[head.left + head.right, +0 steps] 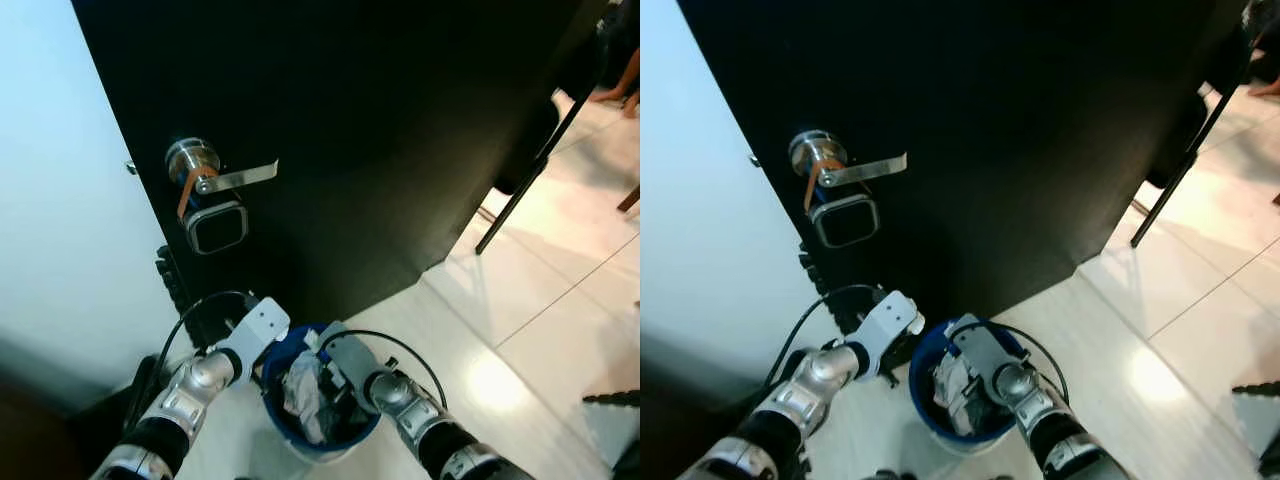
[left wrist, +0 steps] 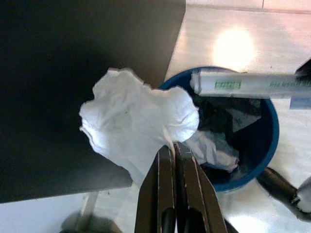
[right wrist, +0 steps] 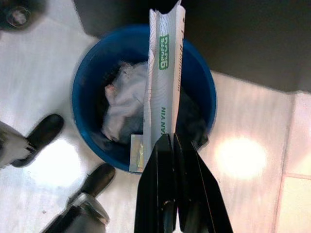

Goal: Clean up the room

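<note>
Pinching tissue (image 2: 138, 124) in left gripper (image 2: 173, 151) (above bin (image 2: 268, 145))

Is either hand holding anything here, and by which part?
Both are. The left hand pinches a crumpled white tissue by its lower edge; the right hand grips a flat white packet by one end, over the blue bin.

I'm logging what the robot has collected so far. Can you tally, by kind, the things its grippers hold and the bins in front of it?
Crumpled white tissue, in the left gripper: 1
White wrapper with green print, in the right gripper: 1
Blue bin: 1
Total: 3
</note>
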`<state>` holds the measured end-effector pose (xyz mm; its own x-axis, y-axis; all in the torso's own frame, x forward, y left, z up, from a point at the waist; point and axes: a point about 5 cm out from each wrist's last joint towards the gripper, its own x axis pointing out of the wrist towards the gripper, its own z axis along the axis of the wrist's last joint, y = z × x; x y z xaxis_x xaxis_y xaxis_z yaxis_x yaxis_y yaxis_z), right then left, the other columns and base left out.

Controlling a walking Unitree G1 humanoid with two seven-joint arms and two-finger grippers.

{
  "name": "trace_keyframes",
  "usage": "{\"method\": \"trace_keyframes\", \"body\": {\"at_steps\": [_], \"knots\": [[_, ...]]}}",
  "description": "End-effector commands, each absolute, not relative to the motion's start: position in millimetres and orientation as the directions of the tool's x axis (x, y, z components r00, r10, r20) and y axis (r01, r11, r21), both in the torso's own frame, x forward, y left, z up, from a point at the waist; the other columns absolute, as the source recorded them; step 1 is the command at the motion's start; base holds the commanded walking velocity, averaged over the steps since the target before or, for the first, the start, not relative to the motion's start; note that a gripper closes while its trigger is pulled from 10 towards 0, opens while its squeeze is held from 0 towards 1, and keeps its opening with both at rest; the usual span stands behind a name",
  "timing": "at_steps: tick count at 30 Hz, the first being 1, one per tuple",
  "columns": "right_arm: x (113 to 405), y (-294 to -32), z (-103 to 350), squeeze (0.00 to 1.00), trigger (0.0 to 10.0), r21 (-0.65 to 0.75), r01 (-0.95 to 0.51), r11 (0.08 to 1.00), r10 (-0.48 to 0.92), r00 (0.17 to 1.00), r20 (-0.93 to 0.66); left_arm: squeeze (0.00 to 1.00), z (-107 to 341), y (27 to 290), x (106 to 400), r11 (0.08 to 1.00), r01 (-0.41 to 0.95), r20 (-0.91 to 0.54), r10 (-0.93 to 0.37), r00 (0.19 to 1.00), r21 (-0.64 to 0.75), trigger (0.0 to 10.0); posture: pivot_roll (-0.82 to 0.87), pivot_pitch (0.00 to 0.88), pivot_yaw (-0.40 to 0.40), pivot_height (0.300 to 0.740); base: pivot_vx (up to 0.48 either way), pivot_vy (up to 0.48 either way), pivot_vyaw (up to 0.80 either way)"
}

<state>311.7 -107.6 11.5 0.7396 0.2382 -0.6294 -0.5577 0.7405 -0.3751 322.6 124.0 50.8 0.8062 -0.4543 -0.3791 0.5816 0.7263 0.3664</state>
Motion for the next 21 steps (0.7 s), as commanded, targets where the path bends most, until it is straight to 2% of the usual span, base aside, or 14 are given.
{"method": "trace_keyframes", "body": {"at_steps": [1, 8, 11, 13, 17, 21], "knots": [[311, -116, 8, 0.0, 10.0, -0.387, -0.514, 0.765, 0.178, 0.746, -0.641, 0.0, 43, 123, 319, 0.72, 0.597, -0.4, -0.46, 0.792, 0.354, 10.0, -0.02, 0.319, -0.011, 0.74, 0.0, 0.0, 0.0], [317, -132, 13, 0.0, 10.0, -0.446, -0.41, 0.796, 0.072, 0.795, -0.603, 0.0, 53, 103, 326, 0.751, 0.599, -0.305, -0.523, 0.796, 0.277, 10.0, -0.03, 0.322, 0.002, 0.74, 0.0, 0.0, 0.0], [318, -136, 14, 0.0, 10.0, -0.426, -0.369, 0.826, 0.053, 0.803, -0.594, 0.0, 57, 92, 326, 0.752, 0.632, -0.269, -0.58, 0.769, 0.186, 10.0, -0.03, 0.321, 0.005, 0.74, 0.0, 0.0, 0.0], [319, -139, 14, 0.0, 10.0, -0.364, -0.309, 0.879, 0.037, 0.804, -0.593, 0.0, 58, 82, 324, 0.741, 0.662, -0.242, -0.625, 0.742, 0.116, 10.0, -0.03, 0.317, 0.005, 0.74, 0.0, 0.0, 0.0], [317, -144, 13, 0.0, 10.0, -0.337, -0.266, 0.903, 0.014, 0.803, -0.596, 0.0, 57, 67, 319, 0.691, 0.716, -0.236, -0.683, 0.691, 0.099, 10.0, -0.03, 0.303, 0.008, 0.74, 0.0, 0.0, 0.0], [317, -146, 12, 0.0, 10.0, -0.335, -0.243, 0.91, -0.002, 0.806, -0.592, 0.0, 56, 62, 318, 0.678, 0.729, -0.237, -0.695, 0.679, 0.099, 10.0, -0.03, 0.299, 0.013, 0.74, 0.0, 0.0, 0.0]]}}
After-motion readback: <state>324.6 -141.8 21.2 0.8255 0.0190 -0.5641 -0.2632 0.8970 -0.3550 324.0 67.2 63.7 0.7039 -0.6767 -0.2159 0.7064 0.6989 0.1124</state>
